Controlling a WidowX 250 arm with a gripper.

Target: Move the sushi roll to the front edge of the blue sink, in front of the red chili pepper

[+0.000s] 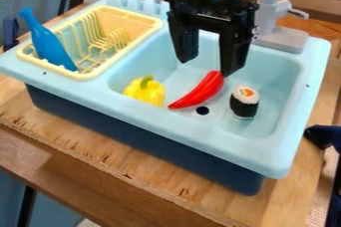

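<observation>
The released black gripper [208, 66] is hanging over a pale-blue plastic sink [200, 130] containing a glossy red chili [200, 91], yellow bell pepper [146, 91] and black-white sushi roll [244, 103].

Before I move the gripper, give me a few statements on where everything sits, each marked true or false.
1. The red chili pepper lies between the yellow bell pepper and the sushi roll. True.
2. The gripper is closed on the sushi roll. False: the gripper's fingers are apart, and the roll stands on the floor of the sink basin.
3. The blue bottle leans in the yellow dish rack. True.
4. The yellow bell pepper lies in the dish rack. False: it is in the sink basin.
5. The grey faucet stands at the far side of the sink basin. True.
</observation>
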